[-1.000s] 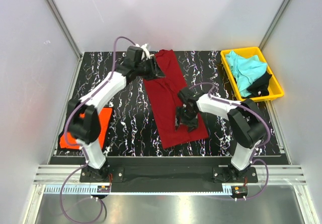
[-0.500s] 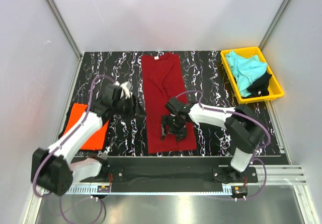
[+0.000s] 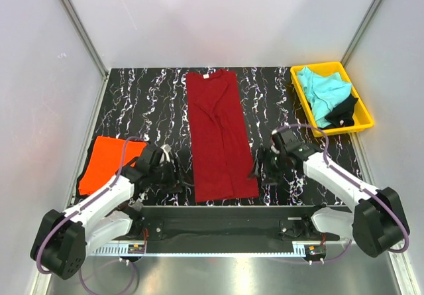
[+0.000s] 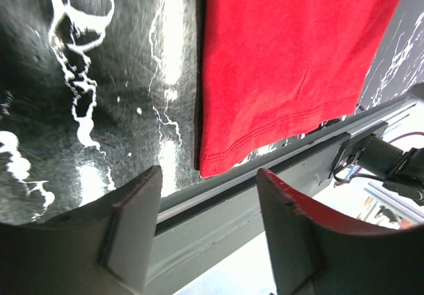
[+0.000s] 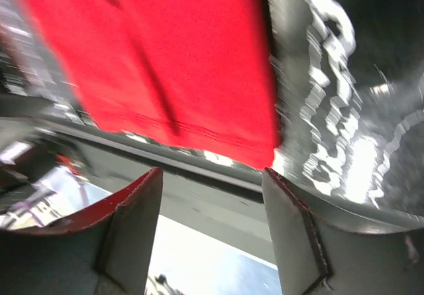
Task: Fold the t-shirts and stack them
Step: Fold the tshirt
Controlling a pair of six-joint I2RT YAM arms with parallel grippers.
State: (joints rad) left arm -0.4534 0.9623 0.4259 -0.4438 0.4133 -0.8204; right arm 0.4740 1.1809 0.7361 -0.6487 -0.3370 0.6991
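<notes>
We now flank the near hem of the straightened dark red t-shirt point(image 3: 217, 132) with left tool point(image 3: 174, 175) and right tool point(image 3: 258, 170), both open, ready to fold.

You can read no text, number or brand in these views. The dark red t-shirt point(image 3: 218, 136) has a small white neck label point(image 3: 206, 74), but it is too small to read.
</notes>
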